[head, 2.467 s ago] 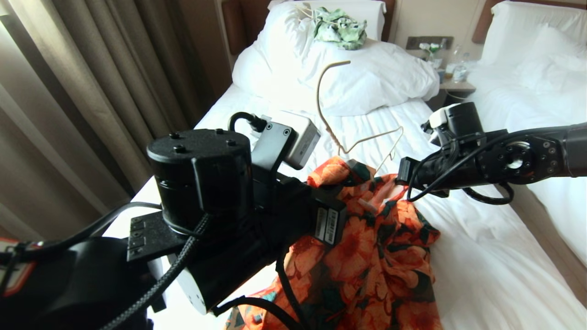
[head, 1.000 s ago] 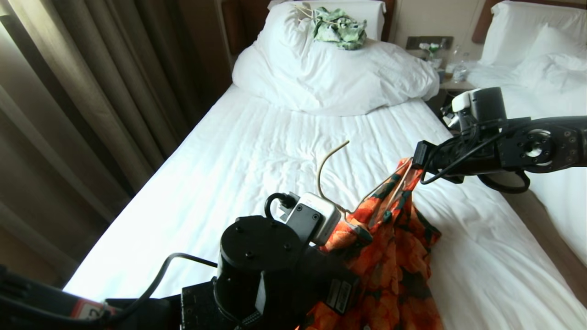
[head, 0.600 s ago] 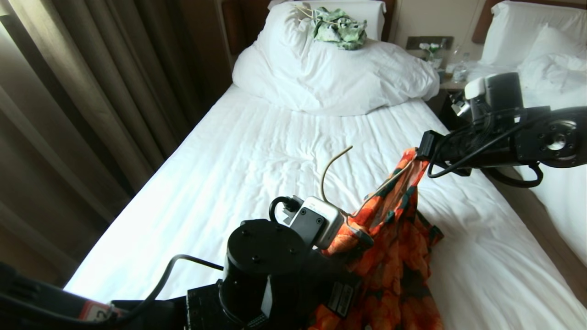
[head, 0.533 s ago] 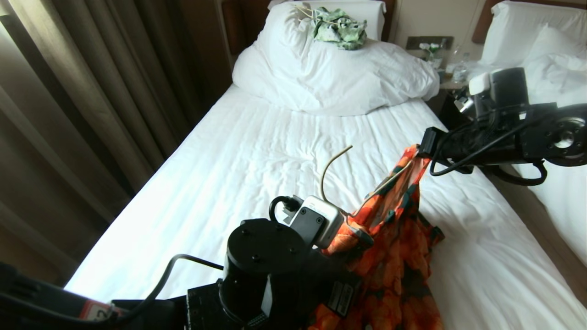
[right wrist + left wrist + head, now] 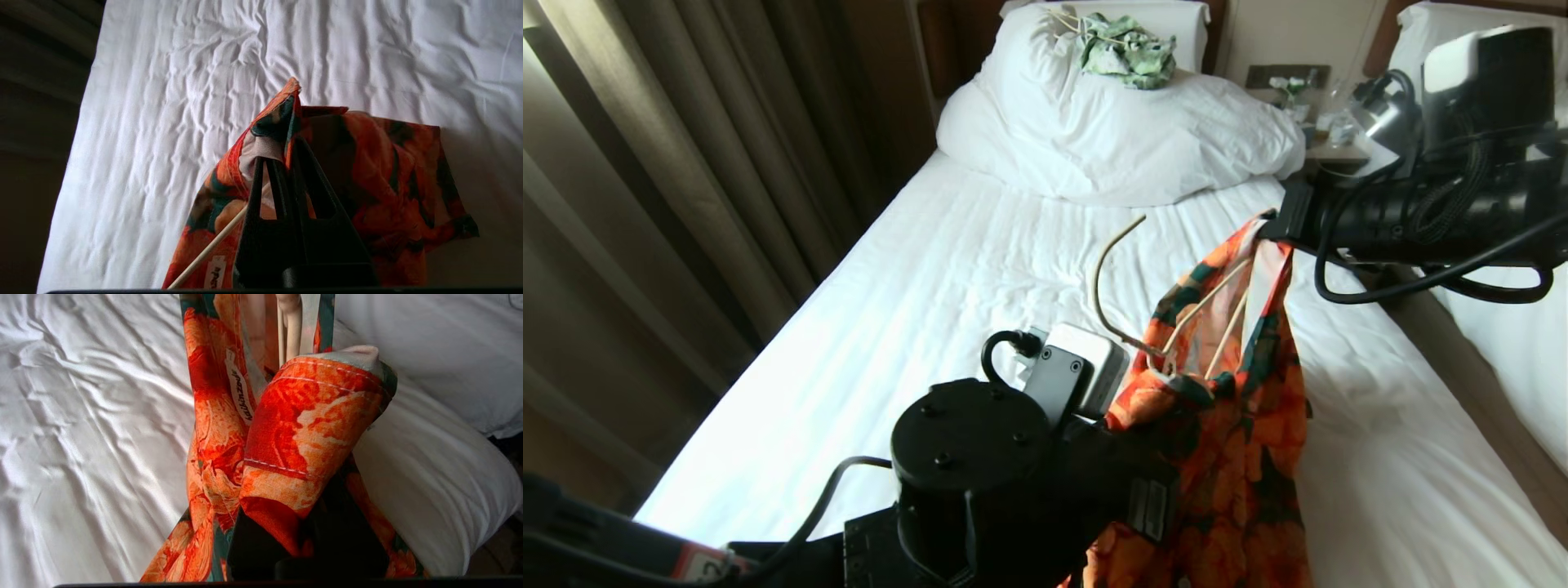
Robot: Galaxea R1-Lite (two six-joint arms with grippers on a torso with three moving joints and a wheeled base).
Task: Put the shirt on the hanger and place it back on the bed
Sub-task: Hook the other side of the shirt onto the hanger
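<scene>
Beds: two; the bed (image 5: 980, 269) with the wrinkled sheet fills the middle, and the second bed (image 5: 1515, 343) lies to the right across a narrow floor gap.
Curtains: one run (image 5: 686, 147) close along the bed's left edge.
Duvet: one, bunched (image 5: 1127, 139) at the far end; the near and middle sheet lies open.
Shirt: one, the shirt (image 5: 1233, 425) held up above the bed's near right part, its lower cloth draping to the sheet close to the right edge.
Grippers: two. The left gripper (image 5: 310, 522), near and low in the middle, is pressed together on a fold of the shirt's collar. The right gripper (image 5: 282, 163), higher and farther right, is pinched on the shirt's upper edge.
Hanger: one pale hanger (image 5: 1107, 282), its hook rising free left of the shirt, its arms inside the cloth.
Green garment: one (image 5: 1127, 49), on the far pillow.
</scene>
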